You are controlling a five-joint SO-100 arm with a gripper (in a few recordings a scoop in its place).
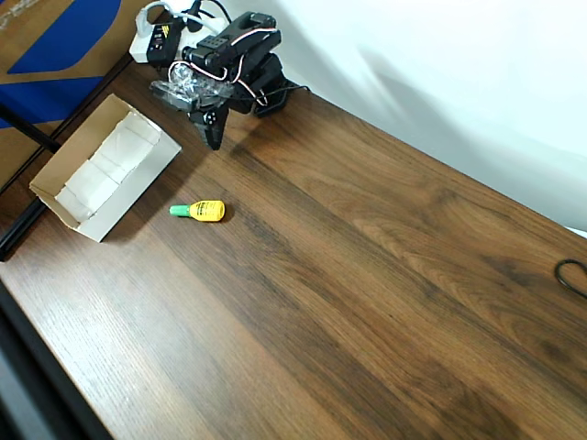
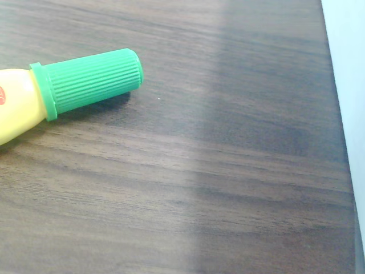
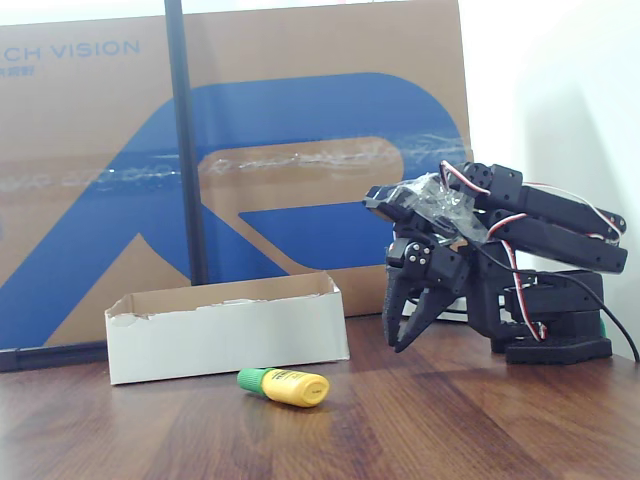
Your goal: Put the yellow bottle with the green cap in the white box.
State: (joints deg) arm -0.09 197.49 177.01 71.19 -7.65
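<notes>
Overhead view | gripper [image 1: 213, 136] pressed together, clear of yellow bottle [image 1: 204, 211] lying beside white box [image 1: 105, 168] | risk: rolls when nudged

Overhead view. A dark wood-grain counter [image 1: 367, 275] carries the yellow bottle with the green cap [image 1: 199, 211], lying on its side with the cap pointing left. The white box [image 1: 105, 167], open-topped, sits just left of and above the bottle, apart from it. The black arm [image 1: 234, 64] is folded at the counter's far edge; its gripper [image 1: 212, 136] points down over bare wood, the fingers apparently close together.
</notes>
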